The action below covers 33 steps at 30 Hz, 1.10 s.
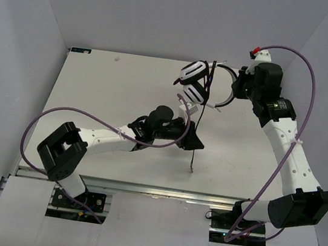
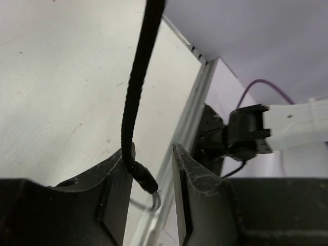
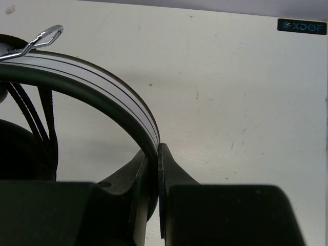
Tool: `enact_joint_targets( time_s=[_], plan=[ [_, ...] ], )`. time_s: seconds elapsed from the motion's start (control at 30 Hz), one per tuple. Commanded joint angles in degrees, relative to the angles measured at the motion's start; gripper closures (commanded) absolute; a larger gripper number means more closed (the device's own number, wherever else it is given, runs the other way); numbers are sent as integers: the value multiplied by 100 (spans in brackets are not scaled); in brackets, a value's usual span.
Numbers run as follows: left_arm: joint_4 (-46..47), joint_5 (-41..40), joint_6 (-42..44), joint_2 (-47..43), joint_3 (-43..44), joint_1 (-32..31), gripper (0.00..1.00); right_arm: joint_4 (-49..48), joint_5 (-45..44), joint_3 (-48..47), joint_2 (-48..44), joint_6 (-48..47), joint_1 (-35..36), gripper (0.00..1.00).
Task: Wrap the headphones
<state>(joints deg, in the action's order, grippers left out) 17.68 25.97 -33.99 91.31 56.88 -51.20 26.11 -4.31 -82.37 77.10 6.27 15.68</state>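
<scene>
The white headphones with black ear pads hang above the far middle of the table. My right gripper is shut on their headband, pinched between its jaws. Several black cable strands cross the band near a dark ear pad. The thin black cable hangs down to its loose end above the table. My left gripper is open around the cable, which rests against the left finger. In the left wrist view the gripper's jaws stand apart, with the cable's sleeved end between them.
An aluminium rail runs along the table's near edge and shows in the left wrist view. The right arm's base stands beyond it. White walls enclose the table on three sides. A dark XDOF label sits at the far corner.
</scene>
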Motion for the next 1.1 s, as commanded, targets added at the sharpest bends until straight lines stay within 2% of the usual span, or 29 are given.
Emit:
enact_joint_targets(
  time_s=[0.0, 0.13, 0.3, 0.37, 0.4, 0.47, 0.5, 0.53, 0.57, 0.63, 0.77, 0.93, 1.07],
  plan=[
    [1040, -1029, 1270, 82, -427, -212, 55, -149, 1204, -575, -151, 874, -212, 92],
    [1887, -1345, 1640, 589, -538, -292, 62, -107, 1647, -594, -282, 1033, -353, 92],
    [2706, -1554, 1880, 859, -880, -311, 89, 29, 2091, -785, -325, 1090, -677, 92],
    [3088, -1697, 1913, 797, -1170, -304, 97, 77, 2260, -870, -327, 1096, -779, 92],
    [3250, -1738, 1910, 763, -1233, -293, 100, 89, 2344, -886, -329, 1094, -822, 92],
    [3540, -1649, 1874, 721, -1401, -280, 100, 109, 2413, -871, -360, 1069, -843, 92],
    [3673, -1575, 1863, 696, -1487, -276, 97, 110, 2417, -850, -371, 1061, -851, 92],
    [3729, -1502, 1852, 665, -1556, -278, 88, 105, 2417, -830, -371, 1058, -856, 92],
    [3700, -1538, 1859, 628, -1611, -288, 67, 106, 2418, -815, -371, 1042, -856, 92],
    [3585, -1960, 2009, 358, -1828, -359, 42, 135, 2436, -803, -366, 1024, -856, 92],
    [3841, -2878, 2720, -211, -2539, -582, 21, 149, 2565, -749, -406, 1017, -856, 92],
    [3494, -2643, 3086, 40, -2188, -640, 17, 150, 2776, -627, -413, 1122, -856, 92],
    [3839, -2197, 3125, 357, -1940, -672, 16, 152, 2781, -523, -515, 1071, -856, 92]
  ],
)
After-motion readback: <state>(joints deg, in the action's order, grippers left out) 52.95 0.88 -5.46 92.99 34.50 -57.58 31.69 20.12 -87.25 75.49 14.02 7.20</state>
